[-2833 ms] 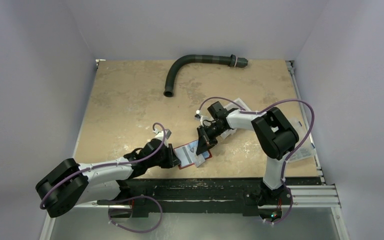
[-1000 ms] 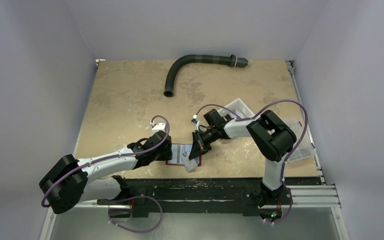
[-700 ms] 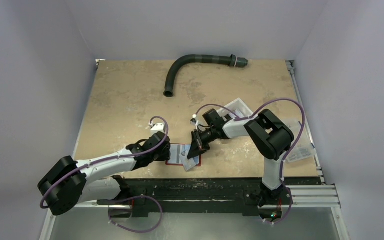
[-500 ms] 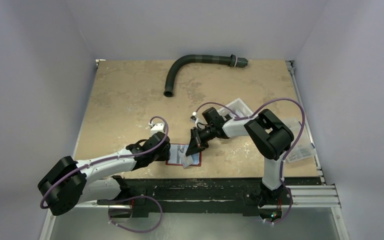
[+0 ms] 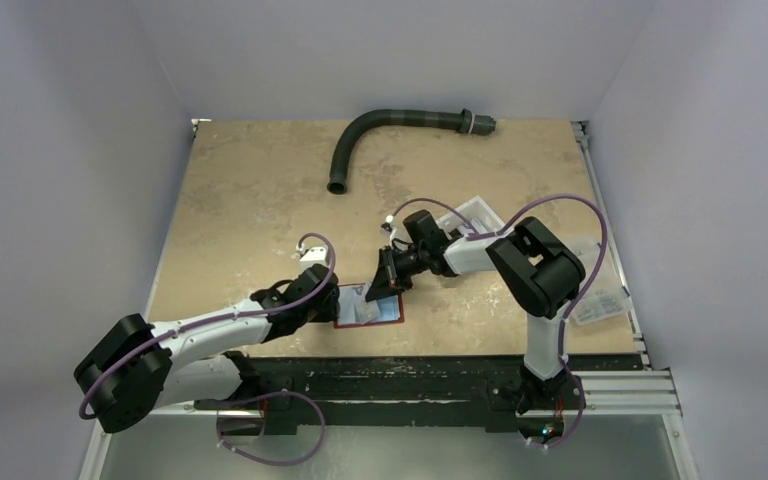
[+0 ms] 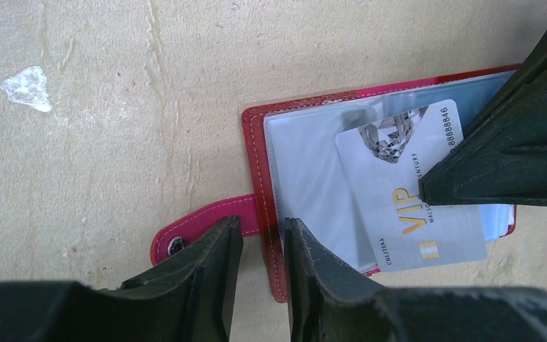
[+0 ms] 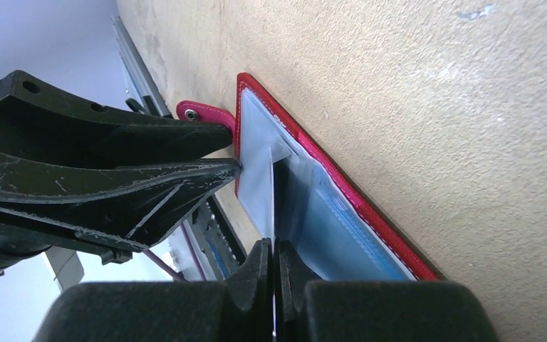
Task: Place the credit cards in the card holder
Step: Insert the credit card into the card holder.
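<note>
Soft, even light is falling from overhead, leaving the desk [image 5: 250, 210] bright and the shadows under the arms [image 5: 210, 330] faint. The clear sleeves of the card holder [image 6: 306, 178] are giving off a pale sheen beside the credit card [image 6: 406, 192]. Close to the lens, the left gripper [image 6: 261, 228] and right gripper [image 7: 273, 246] are showing dark and blurred.
</note>
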Action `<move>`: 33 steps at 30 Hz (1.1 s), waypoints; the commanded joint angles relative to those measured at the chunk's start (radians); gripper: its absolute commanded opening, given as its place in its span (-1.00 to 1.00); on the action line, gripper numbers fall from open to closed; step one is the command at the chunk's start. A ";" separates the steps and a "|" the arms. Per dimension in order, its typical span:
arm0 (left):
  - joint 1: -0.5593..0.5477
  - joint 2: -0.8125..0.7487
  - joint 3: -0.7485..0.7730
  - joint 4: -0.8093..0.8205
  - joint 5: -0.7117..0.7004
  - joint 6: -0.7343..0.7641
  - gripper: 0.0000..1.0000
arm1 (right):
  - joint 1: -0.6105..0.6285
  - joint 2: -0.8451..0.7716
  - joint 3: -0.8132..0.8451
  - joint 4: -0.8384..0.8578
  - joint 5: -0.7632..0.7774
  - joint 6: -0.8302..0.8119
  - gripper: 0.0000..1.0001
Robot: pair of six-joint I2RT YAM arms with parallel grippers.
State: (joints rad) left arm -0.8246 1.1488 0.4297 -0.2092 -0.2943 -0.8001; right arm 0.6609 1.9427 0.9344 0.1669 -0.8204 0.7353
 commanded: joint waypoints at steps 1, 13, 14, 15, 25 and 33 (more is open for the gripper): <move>0.006 0.029 -0.039 0.018 0.050 -0.011 -0.37 | -0.002 0.009 -0.013 0.126 0.045 0.035 -1.00; 0.005 0.035 -0.044 0.014 0.041 -0.018 -0.37 | -0.040 -0.002 -0.073 0.223 0.030 0.084 -1.00; 0.006 0.035 -0.043 0.014 0.042 -0.018 -0.37 | -0.040 0.000 -0.073 0.231 0.029 0.089 -1.00; 0.005 0.034 -0.043 0.015 0.045 -0.018 -0.37 | -0.041 0.003 -0.069 0.230 0.036 0.090 -1.00; 0.005 0.043 -0.041 0.038 0.067 -0.022 -0.38 | -0.030 0.015 -0.095 0.247 0.057 0.127 -1.00; 0.005 0.058 -0.043 0.071 0.089 -0.028 -0.39 | -0.002 0.020 -0.099 0.255 0.103 0.182 -1.00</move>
State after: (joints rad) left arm -0.8200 1.1595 0.4259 -0.1879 -0.2878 -0.8005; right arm 0.6384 1.9438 0.8417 0.3820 -0.7692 0.8795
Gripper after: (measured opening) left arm 0.309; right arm 0.056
